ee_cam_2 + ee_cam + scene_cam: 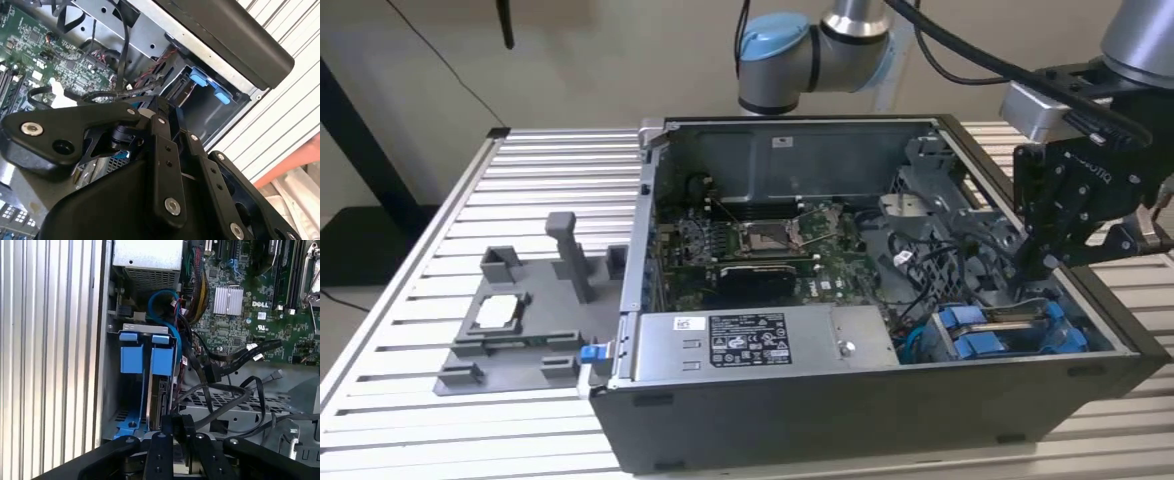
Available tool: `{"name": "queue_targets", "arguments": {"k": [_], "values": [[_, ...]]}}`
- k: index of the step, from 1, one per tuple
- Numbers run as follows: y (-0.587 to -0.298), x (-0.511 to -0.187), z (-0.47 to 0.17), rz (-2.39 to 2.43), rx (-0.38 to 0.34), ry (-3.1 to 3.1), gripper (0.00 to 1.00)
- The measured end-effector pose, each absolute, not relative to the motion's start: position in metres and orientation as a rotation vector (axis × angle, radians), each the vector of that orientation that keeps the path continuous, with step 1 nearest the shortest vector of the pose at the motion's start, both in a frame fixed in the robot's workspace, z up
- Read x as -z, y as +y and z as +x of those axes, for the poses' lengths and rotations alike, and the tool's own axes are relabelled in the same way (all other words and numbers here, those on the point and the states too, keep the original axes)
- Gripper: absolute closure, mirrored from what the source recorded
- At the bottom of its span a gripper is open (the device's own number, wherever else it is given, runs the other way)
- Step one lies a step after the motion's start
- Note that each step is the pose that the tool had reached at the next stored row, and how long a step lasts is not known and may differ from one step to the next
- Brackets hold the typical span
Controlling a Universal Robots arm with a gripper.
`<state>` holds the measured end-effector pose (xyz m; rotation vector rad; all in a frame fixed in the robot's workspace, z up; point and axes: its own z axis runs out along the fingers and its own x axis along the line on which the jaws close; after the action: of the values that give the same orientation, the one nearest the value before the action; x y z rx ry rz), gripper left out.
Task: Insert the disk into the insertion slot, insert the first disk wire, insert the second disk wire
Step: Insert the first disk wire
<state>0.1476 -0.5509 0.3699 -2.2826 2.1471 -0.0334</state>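
The disk [1014, 318] stands on edge in the insertion slot [1098, 340], at the case corner near the exterior view's right. Its blue carrier tabs [970, 330] stick up on both sides. In the first wrist view the disk [159, 396] runs edge-on under the blue tabs [132, 359], inside the cage wall [113, 390]. My gripper [1043, 268] hangs just above the disk and is nearly shut, its fingers [169, 426] slightly apart, most likely with something between them. Loose black wires with connectors [215, 373] lie beside the cage. In the second wrist view the gripper [167, 112] hangs beside the blue tabs [200, 78].
The open case holds a silver power-supply box [747, 340] along the front and a motherboard [761, 245] in the middle. Cable bundles [961, 262] crowd the space next to the cage. On the slatted table [400, 400], at the exterior view's left, sits a grey fixture [520, 330].
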Motion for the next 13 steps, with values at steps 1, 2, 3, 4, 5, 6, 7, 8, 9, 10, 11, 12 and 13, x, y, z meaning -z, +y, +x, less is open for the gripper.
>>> {"name": "queue_targets", "arguments": {"k": [1, 2, 3, 4, 5, 6, 7, 8, 9, 10, 11, 12, 13], "values": [[-0.552, -0.370, 0.148, -2.285, 0.028, 2.150, 0.80], [-0.554, -0.369, 0.148, -2.287, 0.021, 2.154, 0.80], [-0.555, -0.369, 0.148, -2.289, 0.014, 2.157, 0.80], [-0.556, -0.368, 0.148, -2.291, 0.009, 2.160, 0.80], [-0.558, -0.368, 0.149, -2.292, 0.005, 2.162, 0.80], [-0.559, -0.367, 0.149, -2.293, 0.001, 2.164, 0.80], [-0.560, -0.366, 0.149, -2.292, -0.001, 2.164, 0.80], [-0.560, -0.366, 0.149, -2.284, -0.015, 2.159, 0.80], [-0.560, -0.366, 0.149, -2.275, -0.031, 2.152, 0.80], [-0.561, -0.365, 0.149, -2.267, -0.046, 2.146, 0.80], [-0.561, -0.365, 0.149, -2.262, -0.055, 2.142, 0.80], [-0.562, -0.364, 0.150, -2.262, -0.059, 2.143, 0.80], [-0.563, -0.364, 0.152, -2.267, -0.071, 2.148, 0.80]]}}
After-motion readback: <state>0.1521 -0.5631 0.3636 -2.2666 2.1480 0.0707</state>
